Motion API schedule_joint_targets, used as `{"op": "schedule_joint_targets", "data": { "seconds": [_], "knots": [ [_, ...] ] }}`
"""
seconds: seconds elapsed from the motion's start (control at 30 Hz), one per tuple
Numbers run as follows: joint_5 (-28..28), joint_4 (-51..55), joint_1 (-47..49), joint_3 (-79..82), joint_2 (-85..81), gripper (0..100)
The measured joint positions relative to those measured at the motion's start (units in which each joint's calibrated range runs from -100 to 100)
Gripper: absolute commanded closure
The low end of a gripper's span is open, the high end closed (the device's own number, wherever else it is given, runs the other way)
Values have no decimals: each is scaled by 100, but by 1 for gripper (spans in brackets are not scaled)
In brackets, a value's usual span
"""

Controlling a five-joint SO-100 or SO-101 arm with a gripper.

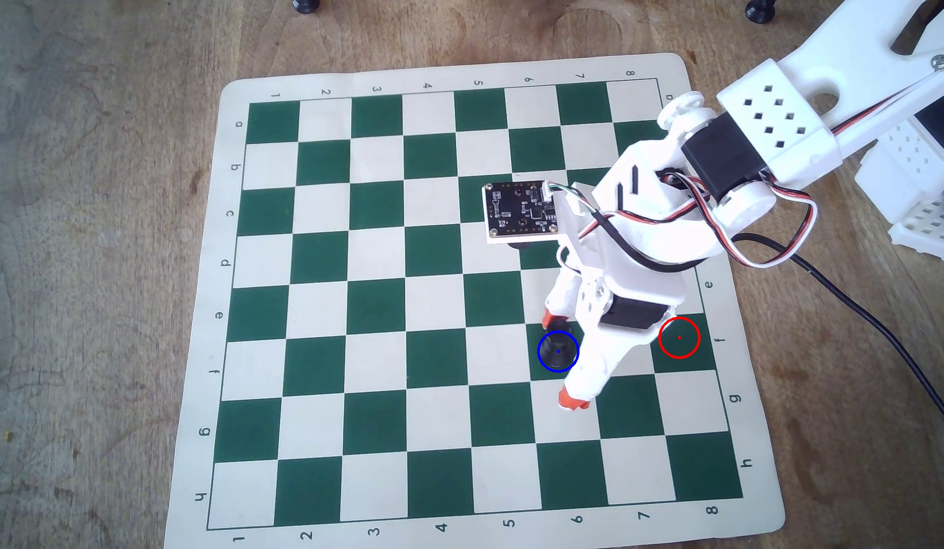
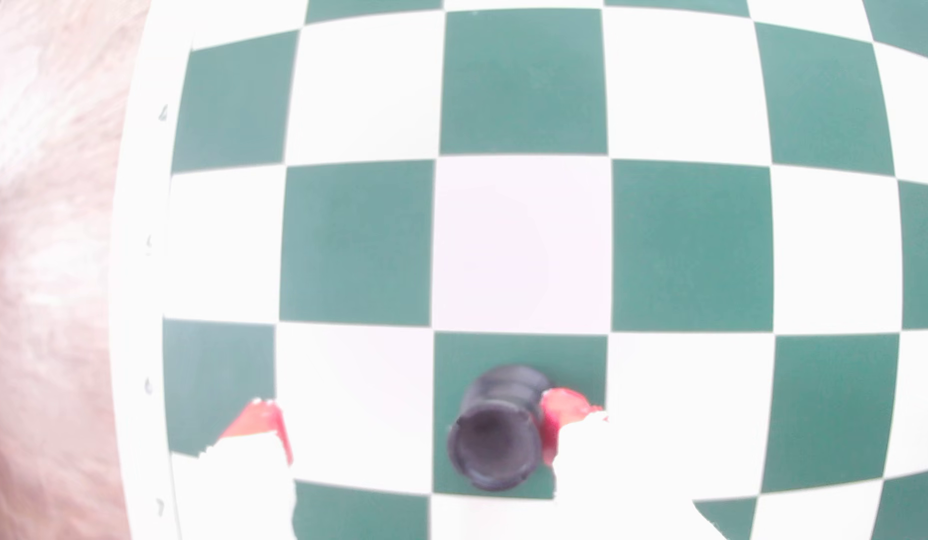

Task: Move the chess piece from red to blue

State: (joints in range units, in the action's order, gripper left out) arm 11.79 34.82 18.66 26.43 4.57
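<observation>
Overhead view | rook (image 1: 557, 352) inside blue ring (image 1: 539, 343), column 6, row f | claw (image 1: 564, 360) part open | red ring (image 1: 692, 349) column 8

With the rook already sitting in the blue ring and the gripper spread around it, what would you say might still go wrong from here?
1. In the wrist view one red fingertip sits right beside the chess piece; a sideways retreat could tip it or nudge it out of the blue ring.
2. The gripper is open, with its other fingertip low over the board, which might snag the mat when the arm lifts.
</observation>
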Motion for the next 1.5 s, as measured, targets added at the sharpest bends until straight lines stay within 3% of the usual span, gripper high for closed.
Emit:
{"op": "schedule_joint_targets", "data": {
  "seconds": [0.23, 0.3, 0.33, 0.67, 0.77, 0.9, 0.93, 1.13, 1.5],
  "knots": [
    [-63, 80, -7, 1066, -804, 78],
    [-107, 279, -22, 1265, -1165, 86],
    [-117, 406, -44, 1365, -1399, 97],
    [-220, 1131, -81, 2458, -4206, 100],
    [-449, 335, -332, 3389, -4868, 100],
    [-884, -2096, -914, 5160, -5798, 100],
    [-1167, -3371, -1136, 5874, -5781, 100],
    [-1617, -7538, -1246, 6968, -5471, 100],
    [-1851, -9355, -1180, 7248, -8127, 100]
  ]
}}
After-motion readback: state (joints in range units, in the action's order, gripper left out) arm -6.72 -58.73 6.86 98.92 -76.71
